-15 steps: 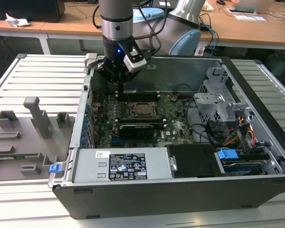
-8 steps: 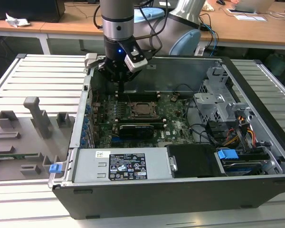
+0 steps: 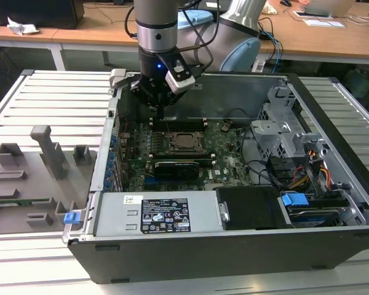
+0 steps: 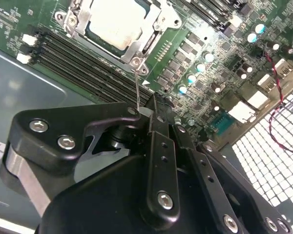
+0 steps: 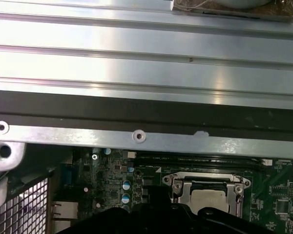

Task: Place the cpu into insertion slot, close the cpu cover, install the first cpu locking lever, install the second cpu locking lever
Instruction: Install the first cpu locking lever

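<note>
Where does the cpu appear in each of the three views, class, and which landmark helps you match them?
Exterior view: cpu mid-motherboard, below the gripper.
Second wrist view: cpu beyond the gripper.
First wrist view: cpu under the case wall.
Shared landmark: cpu cover framing it.

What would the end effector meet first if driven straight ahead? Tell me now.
Probably the thin metal lever at the end effector tip, then the black memory slots beyond; depth is unclear.

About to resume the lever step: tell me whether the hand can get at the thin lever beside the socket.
Probably yes: the hand is right at the thin lever by the cpu cover, with nothing between them.
</note>
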### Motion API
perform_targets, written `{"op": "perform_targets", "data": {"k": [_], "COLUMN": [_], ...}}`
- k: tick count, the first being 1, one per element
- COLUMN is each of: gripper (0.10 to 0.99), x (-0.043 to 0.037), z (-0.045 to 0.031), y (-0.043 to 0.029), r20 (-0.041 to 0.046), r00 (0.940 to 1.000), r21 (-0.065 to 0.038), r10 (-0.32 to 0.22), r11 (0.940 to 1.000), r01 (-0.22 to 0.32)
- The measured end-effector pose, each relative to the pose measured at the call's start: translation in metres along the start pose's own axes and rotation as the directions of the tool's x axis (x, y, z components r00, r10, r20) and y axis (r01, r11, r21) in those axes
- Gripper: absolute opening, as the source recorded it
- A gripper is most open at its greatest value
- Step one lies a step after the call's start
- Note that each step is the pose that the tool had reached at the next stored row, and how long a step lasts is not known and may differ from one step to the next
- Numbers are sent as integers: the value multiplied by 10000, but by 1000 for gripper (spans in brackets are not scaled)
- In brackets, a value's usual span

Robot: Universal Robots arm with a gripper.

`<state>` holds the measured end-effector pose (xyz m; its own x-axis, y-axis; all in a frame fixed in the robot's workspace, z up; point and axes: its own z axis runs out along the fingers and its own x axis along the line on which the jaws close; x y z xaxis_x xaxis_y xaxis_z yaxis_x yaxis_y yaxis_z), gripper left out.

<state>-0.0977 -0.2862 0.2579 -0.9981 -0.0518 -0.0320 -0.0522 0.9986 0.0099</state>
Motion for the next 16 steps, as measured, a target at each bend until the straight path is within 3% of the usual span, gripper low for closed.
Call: {"op": "perform_targets", "data": {"k": [5,9,12,14,15,16], "gripper": [106,106,106,106,106,106], "x": [-133,-347,-434,-435,-435,-435], "z": [9,31,43,48,53,55], "y": [-7,-18,-23,-23,-23,-22], "r20": [0,-2,-3,7,14,17], "r00": [10000,10000,10000,10000,10000,10000], "r21": [0,31,43,-127,-272,-296], "r10": [0,-2,-1,3,8,9], "r11": [10000,10000,10000,9999,9996,9996], "r01": [0,2,1,-3,-8,-8]}}
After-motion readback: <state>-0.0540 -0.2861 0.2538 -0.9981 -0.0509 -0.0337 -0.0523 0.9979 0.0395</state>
